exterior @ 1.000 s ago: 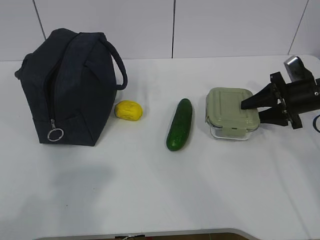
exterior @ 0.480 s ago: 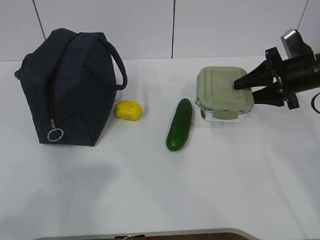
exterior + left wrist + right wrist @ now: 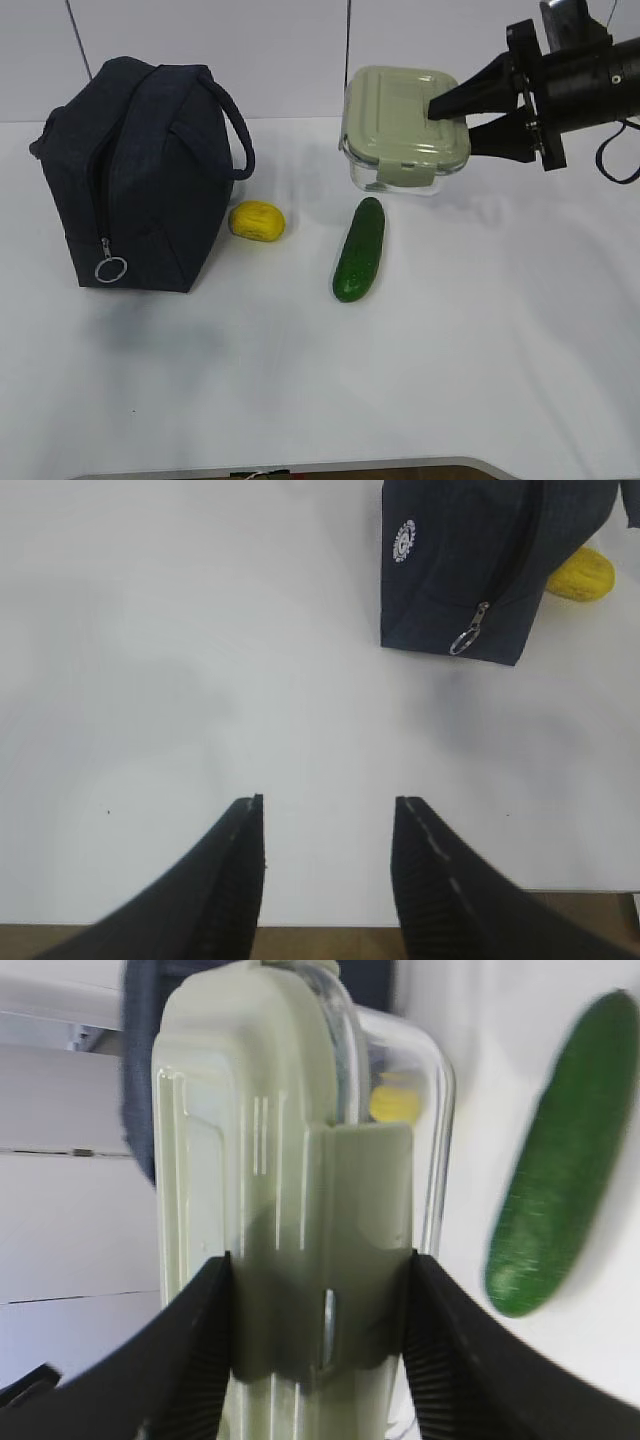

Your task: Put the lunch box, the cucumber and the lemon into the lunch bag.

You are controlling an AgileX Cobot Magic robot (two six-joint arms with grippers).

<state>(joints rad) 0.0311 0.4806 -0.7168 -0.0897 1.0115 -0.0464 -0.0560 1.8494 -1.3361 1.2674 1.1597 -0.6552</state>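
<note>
- Three items are outstanding; none is in the lunch bag (image 3: 140,175) yet.
- Right hand (image 3: 470,110): clamped on the lunch box (image 3: 405,125) at one short end, one finger on the sage lid, the other under the clear base. The box hangs clear of the counter (image 3: 480,350), above and behind the cucumber (image 3: 360,248).
- Handling, lunch box: judged rigid and hard-walled, so it will not give under pressure. The smooth lid and clear wall look slippery. Held by one end only, the free end may sag or pivot. The right wrist view shows the fingers bracketing the lid clip (image 3: 325,1260), a sound place to hold.
- Left hand (image 3: 328,865): half open, holding nothing, high over the counter, near the zipper end of the bag.
- Lunch bag: stands at the left of the counter, soft fabric, a handle on top. Its zipper runs down the near end to a ring pull (image 3: 110,268). The slit looks narrow. Whether it gapes enough for the box cannot be told.
- Cucumber: lies mid-counter, glossy, firm, round; likely to roll. Best taken across its middle.
- Lemon (image 3: 257,220): rests just beside the bag's right wall. Small and oval; best taken across its short axis.
</note>
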